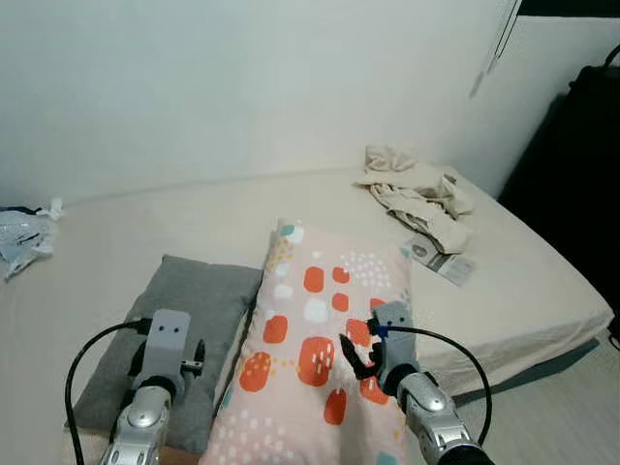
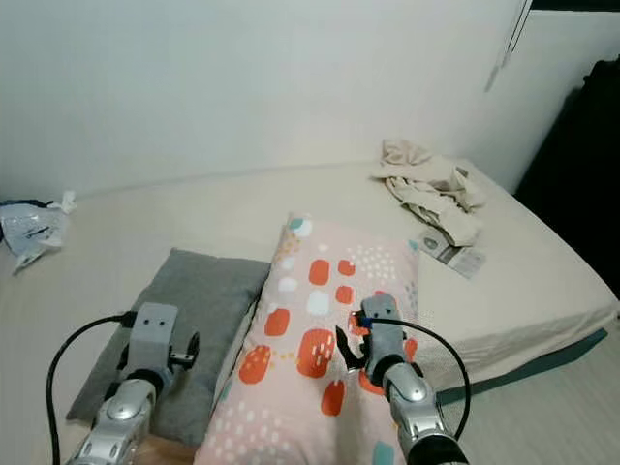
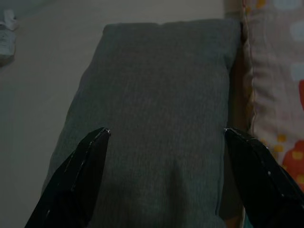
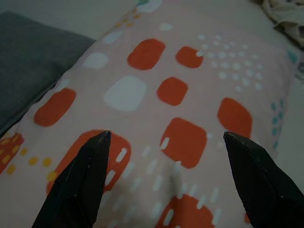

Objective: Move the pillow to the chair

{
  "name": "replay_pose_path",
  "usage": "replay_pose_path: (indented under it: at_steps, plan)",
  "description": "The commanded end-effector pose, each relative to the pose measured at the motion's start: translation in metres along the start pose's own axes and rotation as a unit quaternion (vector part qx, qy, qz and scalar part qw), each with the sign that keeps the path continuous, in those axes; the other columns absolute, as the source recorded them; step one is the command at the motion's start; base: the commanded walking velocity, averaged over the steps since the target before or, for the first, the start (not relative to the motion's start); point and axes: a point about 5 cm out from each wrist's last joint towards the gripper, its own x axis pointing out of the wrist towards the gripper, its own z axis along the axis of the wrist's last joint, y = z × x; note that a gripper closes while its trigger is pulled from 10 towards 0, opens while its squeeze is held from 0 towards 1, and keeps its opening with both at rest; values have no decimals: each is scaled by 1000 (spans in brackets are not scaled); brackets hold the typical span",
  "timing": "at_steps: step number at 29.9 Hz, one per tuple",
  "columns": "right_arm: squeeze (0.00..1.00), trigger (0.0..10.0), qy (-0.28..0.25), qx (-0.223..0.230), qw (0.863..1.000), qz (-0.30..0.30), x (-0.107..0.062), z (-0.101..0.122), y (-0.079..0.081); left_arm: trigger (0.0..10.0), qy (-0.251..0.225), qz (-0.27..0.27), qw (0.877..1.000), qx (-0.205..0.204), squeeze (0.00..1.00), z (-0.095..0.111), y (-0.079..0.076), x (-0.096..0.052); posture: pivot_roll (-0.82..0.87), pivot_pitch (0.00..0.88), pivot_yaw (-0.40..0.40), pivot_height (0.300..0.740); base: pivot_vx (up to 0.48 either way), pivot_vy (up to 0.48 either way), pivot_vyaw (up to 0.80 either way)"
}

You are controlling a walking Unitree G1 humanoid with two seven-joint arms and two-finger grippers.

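A pink pillow [image 1: 315,339] with orange, white and teal patches lies lengthwise on the bed. A smaller grey pillow [image 1: 189,325] lies flat at its left side, edges touching. My right gripper [image 1: 355,356] hovers open just above the patterned pillow's near half; the right wrist view has its fingertips [image 4: 97,142] spread over the pink pillow [image 4: 166,95]. My left gripper [image 1: 194,356] stands open over the grey pillow's near end, and the left wrist view looks between wide fingertips [image 3: 99,137] onto the grey pillow [image 3: 156,109].
The cream bed [image 1: 174,218] runs to a white wall. Crumpled beige clothes [image 1: 417,194] and a printed packet [image 1: 444,260] lie at the far right. A plastic bag [image 1: 21,237] sits at the far left. The bed's right edge drops to pale floor [image 1: 572,407]; dark furniture [image 1: 581,165] stands beyond.
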Motion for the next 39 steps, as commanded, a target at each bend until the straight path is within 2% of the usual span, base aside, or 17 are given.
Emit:
replay_pose_path:
  at_steps: [1, 4, 9, 12, 20, 24, 27, 32, 39]
  plan:
    - [0, 10000, 6, 12, 1000, -4, -1, -3, 0, 10000, 6, 11, 1000, -6, 0, -1, 1, 1, 18, 37, -99, 740, 0, 0, 0]
    - [0, 10000, 13, 0, 1000, 4, 3, -3, 9, 10000, 20, 16, 1000, -17, 0, -8, 5, -4, 2, 30, -53, 740, 0, 0, 0]
    - [0, 10000, -7, 16, 1000, -17, 7, 5, 8, 10000, 23, -6, 1000, 1, 0, -8, 0, -2, -8, 55, -46, 740, 0, 0, 0]
    - [0, 10000, 19, 2, 1000, -14, -2, -12, 10, 10000, 18, -5, 1000, 1, 0, 0, -1, 5, -15, 56, -38, 740, 0, 0, 0]
    - [0, 10000, 26, 17, 999, -33, -9, -20, 3, 10000, 15, -18, 1000, 2, 0, 3, -9, 7, -18, 48, -35, 740, 0, 0, 0]
    - [0, 10000, 23, 15, 999, -27, -3, -13, 5, 10000, 12, -14, 1000, 0, 0, 6, -8, 10, -5, 22, -47, 740, 0, 0, 0]
    - [0, 10000, 14, 11, 1000, -21, 1, -6, 6, 10000, 8, -11, 1000, 0, 0, 9, -7, 10, -5, 61, -46, 740, 0, 0, 0]
    - [0, 10000, 16, 10, 1000, -16, 1, -7, 9, 10000, 27, -7, 1000, 2, 0, -6, -4, 2, -7, 43, -47, 740, 0, 0, 0]
    - [0, 10000, 19, 11, 1000, -14, 0, -10, 11, 10000, 25, 1, 999, -35, 0, 0, -5, 6, -7, 44, -53, 740, 0, 0, 0]
